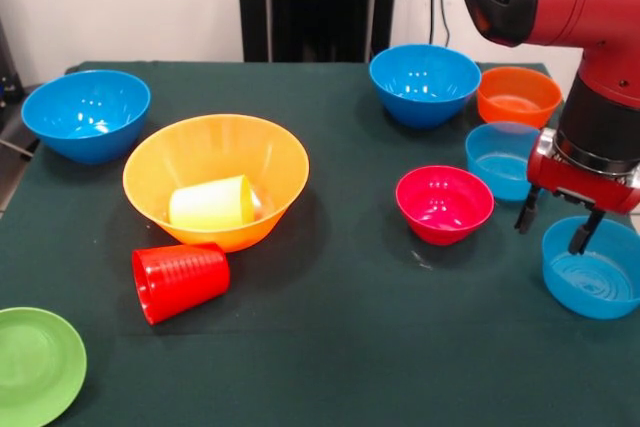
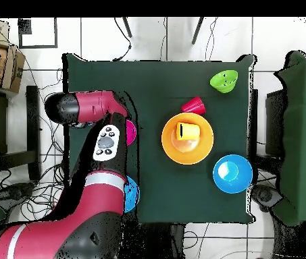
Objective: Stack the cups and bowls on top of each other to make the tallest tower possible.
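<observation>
Eight bowls and two cups on the dark green counter (image 1: pixel 340 347), none stacked upright.

Front view: big yellow-orange bowl (image 1: pixel 215 179) sits left of centre, with the yellow cup (image 1: pixel 211 203) lying on its side inside it. Red ribbed cup (image 1: pixel 180 280) lies tipped over on the counter, touching that bowl's near side. Deep blue bowl (image 1: pixel 86 114) near the far left corner; light green bowl (image 1: pixel 38 363) at the near left corner. Second deep blue bowl (image 1: pixel 425 83) at the far edge, right of centre, orange bowl (image 1: pixel 518 96) just beside it. Pale blue bowl (image 1: pixel 500 159) in front of the orange one; pink-red bowl (image 1: pixel 444 204) near it toward centre. Another pale blue bowl (image 1: pixel 595 270) at the right edge. Gripper (image 1: pixel 557 221) hangs over this bowl's rim, fingers apart, holding nothing.

Overhead view: arm covers the counter's left side. Visible: big yellow-orange bowl (image 2: pixel 202 150) with yellow cup (image 2: pixel 188 131) inside, red cup (image 2: pixel 193 105) next to it, green bowl (image 2: pixel 223 81) at the top right corner, one deep blue bowl (image 2: pixel 232 173) at lower right. Gripper hidden under the arm.
</observation>
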{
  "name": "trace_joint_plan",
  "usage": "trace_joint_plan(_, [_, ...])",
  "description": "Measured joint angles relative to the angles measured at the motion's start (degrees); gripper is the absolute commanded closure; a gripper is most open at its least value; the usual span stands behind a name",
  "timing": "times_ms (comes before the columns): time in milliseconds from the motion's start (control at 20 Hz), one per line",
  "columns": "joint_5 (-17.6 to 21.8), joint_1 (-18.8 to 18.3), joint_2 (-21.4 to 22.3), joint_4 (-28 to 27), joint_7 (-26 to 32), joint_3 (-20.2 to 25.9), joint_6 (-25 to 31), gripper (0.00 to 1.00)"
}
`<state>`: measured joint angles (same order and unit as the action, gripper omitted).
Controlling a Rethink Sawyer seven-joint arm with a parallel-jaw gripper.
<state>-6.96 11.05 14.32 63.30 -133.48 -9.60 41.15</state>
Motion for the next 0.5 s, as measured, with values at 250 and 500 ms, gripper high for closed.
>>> trace_joint_plan(250, [1.56,-0.74,1.35,0.14,0.0,0.22,0.01,0.0])
trace_joint_plan(500, [3.33,-1.76,2.25,0.12,0.0,0.23,0.0,0.0])
